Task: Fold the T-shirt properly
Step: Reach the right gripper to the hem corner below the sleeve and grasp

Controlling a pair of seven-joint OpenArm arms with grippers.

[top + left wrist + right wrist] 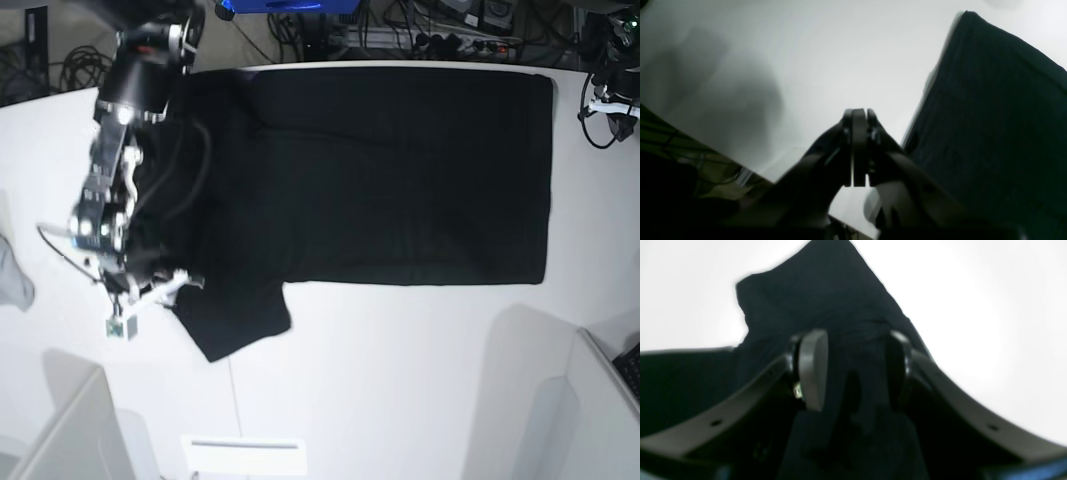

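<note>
Grey cloth scrap [12,278]: at the far left edge of your base view, lying on the white table [400,380], well apart from the shirt.

Right gripper [165,290]: over the near left sleeve in your base view; its arm [118,150] runs down across the shirt's left end and hides the cloth under it.

Right wrist view: your right gripper [853,370] has its pads apart with nothing between them; the black cloth lies on the table below.

T-shirt [390,170]: spread flat and plain black along the far half of the table, its sleeve sticking out toward you at lower left.

Left wrist view: here you see your left gripper [858,146], its jaws pressed together on nothing, over bare table with the T-shirt's edge [990,116] just to its right.

Left gripper, with its cable: at the table's far right corner, beside the shirt's hem.
</note>
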